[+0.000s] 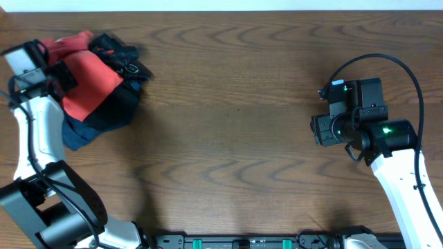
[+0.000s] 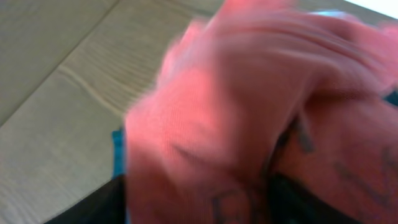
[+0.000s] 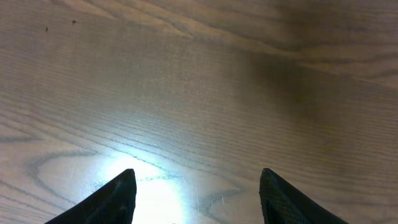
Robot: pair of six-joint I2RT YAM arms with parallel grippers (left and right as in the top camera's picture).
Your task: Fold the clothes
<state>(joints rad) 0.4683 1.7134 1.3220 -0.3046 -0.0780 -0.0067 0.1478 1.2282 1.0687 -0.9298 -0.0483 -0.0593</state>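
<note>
The coral-red T-shirt (image 1: 93, 76) lies crumpled in a pile at the table's far left corner. In the left wrist view the shirt (image 2: 217, 106) fills most of the frame, blurred, with faint dark print lines low down. My left gripper (image 1: 64, 73) is above the pile; its dark fingers (image 2: 199, 202) show wide apart at the bottom edge, open, with red cloth bunched between them. My right gripper (image 1: 320, 130) hovers over bare wood at the right, open and empty, far from the shirt. Its fingers (image 3: 198, 186) show over the wood.
A black garment (image 1: 123, 61) with white lettering and a navy blue garment (image 1: 77, 135) are tangled in the same pile, over and under the red shirt. The brown wooden table (image 1: 235, 104) stretches between the arms. A teal-blue edge (image 2: 117, 155) shows beside the shirt.
</note>
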